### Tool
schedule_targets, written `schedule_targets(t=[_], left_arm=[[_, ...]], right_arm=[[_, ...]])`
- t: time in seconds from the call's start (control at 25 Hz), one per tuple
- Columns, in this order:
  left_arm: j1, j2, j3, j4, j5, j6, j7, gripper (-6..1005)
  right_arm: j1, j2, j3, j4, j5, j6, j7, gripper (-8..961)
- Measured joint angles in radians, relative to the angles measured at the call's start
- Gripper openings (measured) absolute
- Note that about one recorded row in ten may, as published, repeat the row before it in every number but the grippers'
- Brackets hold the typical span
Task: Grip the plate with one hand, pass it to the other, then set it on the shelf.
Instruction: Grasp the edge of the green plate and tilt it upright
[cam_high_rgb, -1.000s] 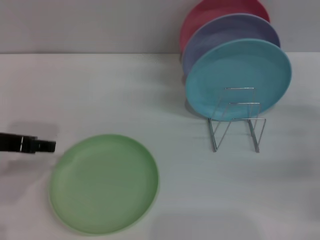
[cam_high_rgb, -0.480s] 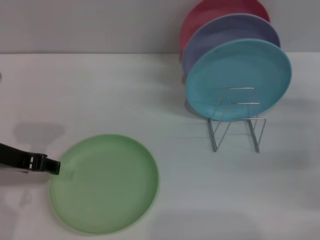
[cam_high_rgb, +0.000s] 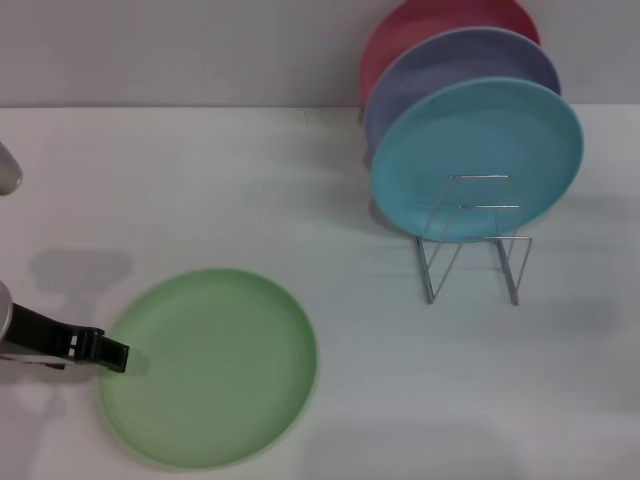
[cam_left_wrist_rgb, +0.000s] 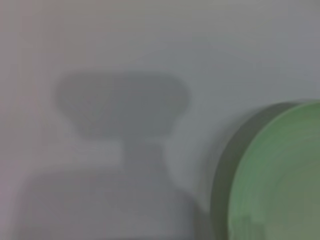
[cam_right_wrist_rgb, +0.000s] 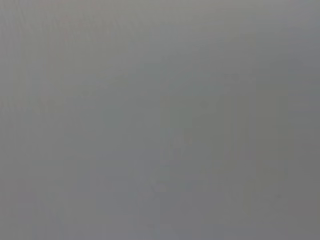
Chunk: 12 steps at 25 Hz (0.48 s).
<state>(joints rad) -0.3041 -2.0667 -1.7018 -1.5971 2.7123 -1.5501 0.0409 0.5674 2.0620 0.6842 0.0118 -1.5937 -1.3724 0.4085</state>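
Note:
The pale green plate (cam_high_rgb: 208, 366) lies flat on the white table at the front left. It also shows in the left wrist view (cam_left_wrist_rgb: 280, 175) as a green rim. My left gripper (cam_high_rgb: 112, 354) reaches in from the left edge, its dark tip at the plate's left rim. The wire shelf (cam_high_rgb: 475, 240) stands at the right. My right gripper is out of view; the right wrist view shows only plain grey.
A light blue plate (cam_high_rgb: 478, 158), a lavender plate (cam_high_rgb: 450, 70) and a red plate (cam_high_rgb: 430, 25) stand upright in the shelf's back slots. The shelf's front wire loops hold nothing. The grey wall runs along the table's far edge.
My left gripper has moved down and slightly right, from beside the plate's upper left to its left rim. The plate has not moved.

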Motion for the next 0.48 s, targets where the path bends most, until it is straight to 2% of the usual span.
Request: schedule_targets(t=[0.48], left_arm=[[-0.038,0.0,0.022,0.076,0.0,0.023,-0.001,656]], right_arm=[[0.008,-0.005,0.0,0.003,0.0,0.004,0.001,665]])
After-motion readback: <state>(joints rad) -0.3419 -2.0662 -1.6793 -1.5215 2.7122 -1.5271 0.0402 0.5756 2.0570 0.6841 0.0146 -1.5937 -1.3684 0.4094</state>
